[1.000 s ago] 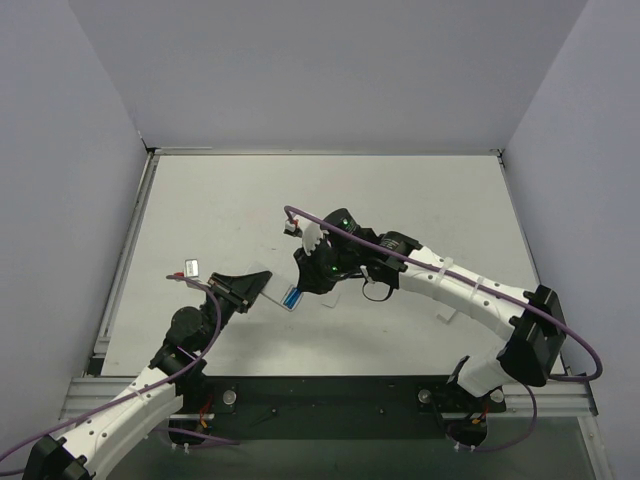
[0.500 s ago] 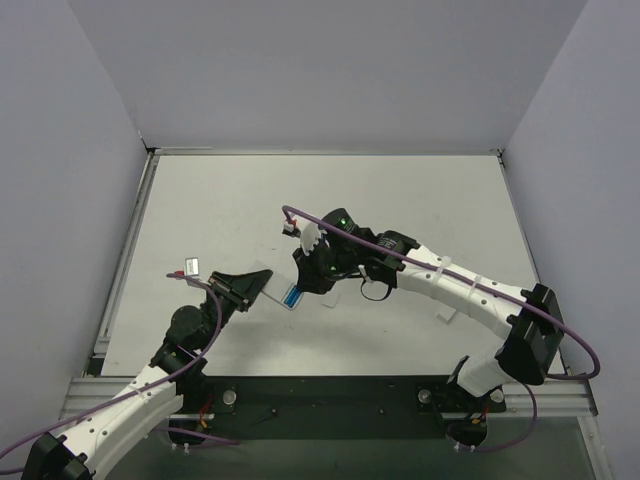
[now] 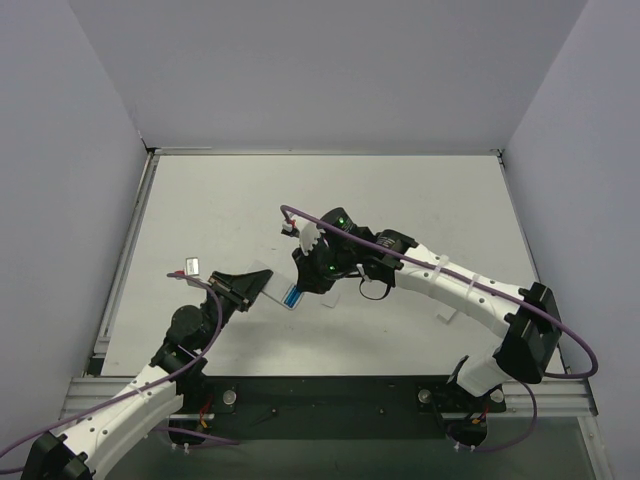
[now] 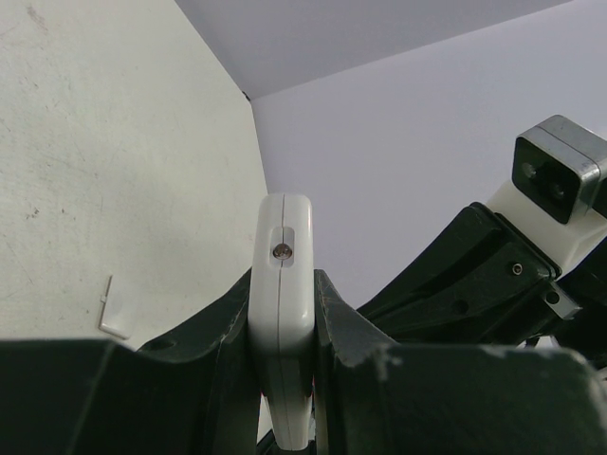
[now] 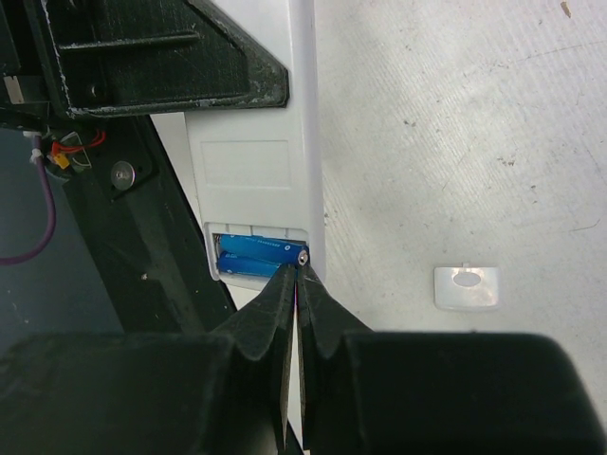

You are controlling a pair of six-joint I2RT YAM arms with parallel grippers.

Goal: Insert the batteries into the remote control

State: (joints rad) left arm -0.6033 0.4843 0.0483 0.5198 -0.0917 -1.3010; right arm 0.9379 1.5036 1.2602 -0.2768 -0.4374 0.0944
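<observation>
Right gripper [image 5: 296, 275], newly closed, at two batteries [image 5: 251, 262] in one remote control [image 5: 248, 171].

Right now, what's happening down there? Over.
Left pincer shut on remote. Right pincer shut, tips at open battery bay. Batteries inside. Cover off, lying on table.

The remote control [image 5: 256, 161] sits between the left gripper's [image 4: 282, 303] jaws. The batteries [image 5: 254, 263] lie inside its open compartment. The right gripper [image 5: 297, 277] touches that compartment's edge. A battery cover [image 5: 467, 286] lies on the tabletop [image 5: 455, 114], well apart from the remote control.
</observation>
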